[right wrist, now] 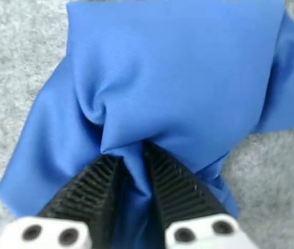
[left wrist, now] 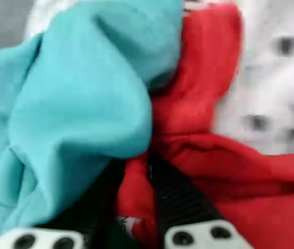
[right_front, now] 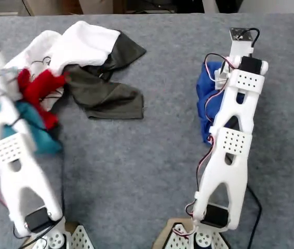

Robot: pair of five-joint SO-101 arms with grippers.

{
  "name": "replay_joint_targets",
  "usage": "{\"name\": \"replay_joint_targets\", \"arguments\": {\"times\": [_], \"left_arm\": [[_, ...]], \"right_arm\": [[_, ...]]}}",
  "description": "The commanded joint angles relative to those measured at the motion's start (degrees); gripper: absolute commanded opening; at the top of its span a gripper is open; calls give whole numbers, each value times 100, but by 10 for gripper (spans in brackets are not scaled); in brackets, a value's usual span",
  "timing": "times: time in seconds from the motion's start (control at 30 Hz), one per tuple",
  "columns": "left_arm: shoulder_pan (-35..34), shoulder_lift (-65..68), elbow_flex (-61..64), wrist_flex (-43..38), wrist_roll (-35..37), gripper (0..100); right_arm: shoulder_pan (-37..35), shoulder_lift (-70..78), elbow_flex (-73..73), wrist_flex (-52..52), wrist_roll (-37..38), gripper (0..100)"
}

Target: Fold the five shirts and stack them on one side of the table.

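Note:
A pile of shirts lies at the table's far left: a white shirt (right_front: 82, 41), a dark olive shirt (right_front: 105, 93), a red shirt (right_front: 39, 88) and a teal shirt (right_front: 32, 129). My left gripper (left wrist: 136, 166) is shut on a fold of the red shirt (left wrist: 214, 166), with the teal shirt (left wrist: 74, 104) bunched against it and the white shirt (left wrist: 277, 83) beyond. On the right a blue shirt (right_front: 209, 96) lies bunched under the right arm. My right gripper (right wrist: 131, 161) is shut on a pinched fold of the blue shirt (right wrist: 178, 78).
The grey carpeted table (right_front: 157, 155) lies bare between the two arms and along the far middle. Both arm bases stand at the near edge, with cables trailing beside them.

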Motion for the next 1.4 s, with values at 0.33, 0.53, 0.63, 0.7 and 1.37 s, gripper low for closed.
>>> {"name": "replay_joint_targets", "arguments": {"times": [0.33, 0.53, 0.63, 0.7, 1.37], "left_arm": [[844, -1684, 237, 149, 800, 60], [2514, -2396, 536, 132, 1767, 267], [3121, -2281, 765, -105, 1837, 275], [3314, -2123, 949, -519, 1899, 274], [2022, -505, 1776, -2760, 2585, 20]], "right_arm": [[-163, -22, -215, -26, 18, 5], [-163, -22, -215, -26, 35, 5], [-163, -22, -215, -26, 35, 5], [-163, -22, -215, -26, 35, 5], [-163, -22, -215, -26, 26, 5]]}}
